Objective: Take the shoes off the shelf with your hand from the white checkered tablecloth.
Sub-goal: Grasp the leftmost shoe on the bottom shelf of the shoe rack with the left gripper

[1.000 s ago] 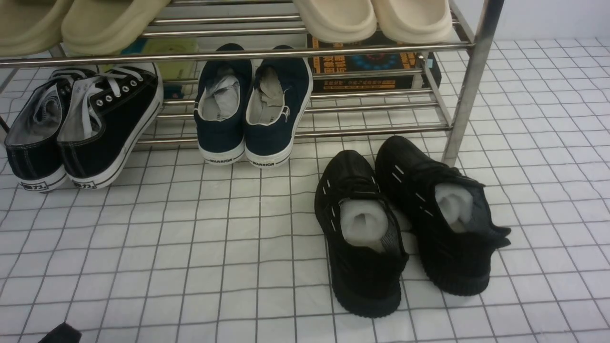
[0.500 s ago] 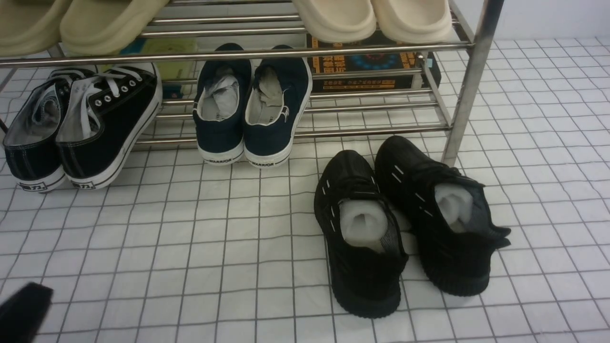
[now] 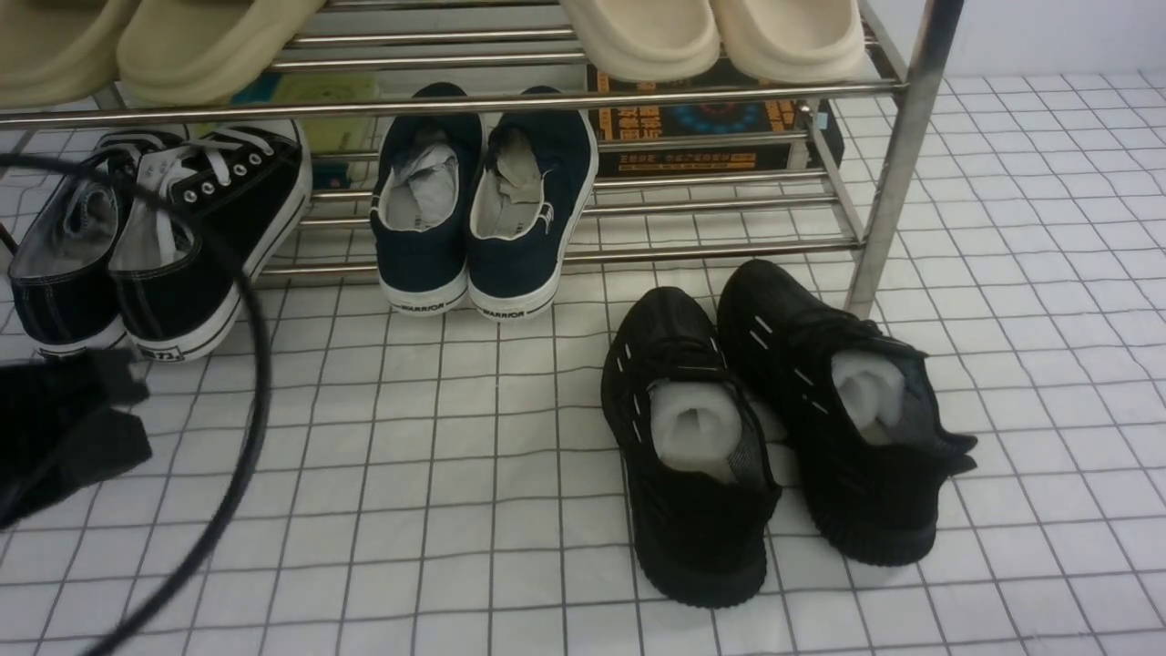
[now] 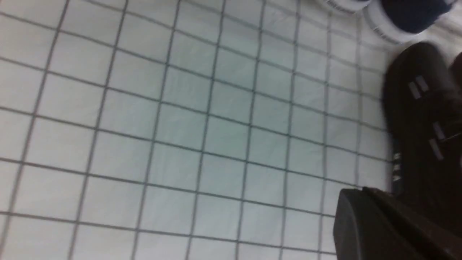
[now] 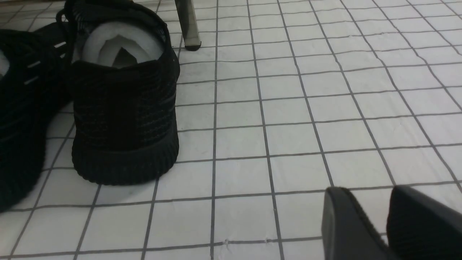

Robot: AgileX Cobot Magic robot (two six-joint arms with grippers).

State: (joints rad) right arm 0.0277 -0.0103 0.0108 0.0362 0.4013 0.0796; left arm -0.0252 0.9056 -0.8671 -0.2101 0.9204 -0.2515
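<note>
**Item: left gripper** [image 3: 100, 410]. 1.0 s ago: only a small blk tip at btm edge, front view. 0.5 s ago: bigger blk block in btm-left corner. Now: higher up at left edge, just in front of the heels of the shoes [image 3: 264, 196], hiding part of the heel labels.

**Item: cable** [image 3: 263, 364]. Not in view earlier. Now loops across the shoes, then down over the white checkered tablecloth [image 3: 437, 474] to btm edge.

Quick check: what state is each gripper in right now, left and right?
Left gripper: shut.
Right gripper: part open, holding nothing.
</note>
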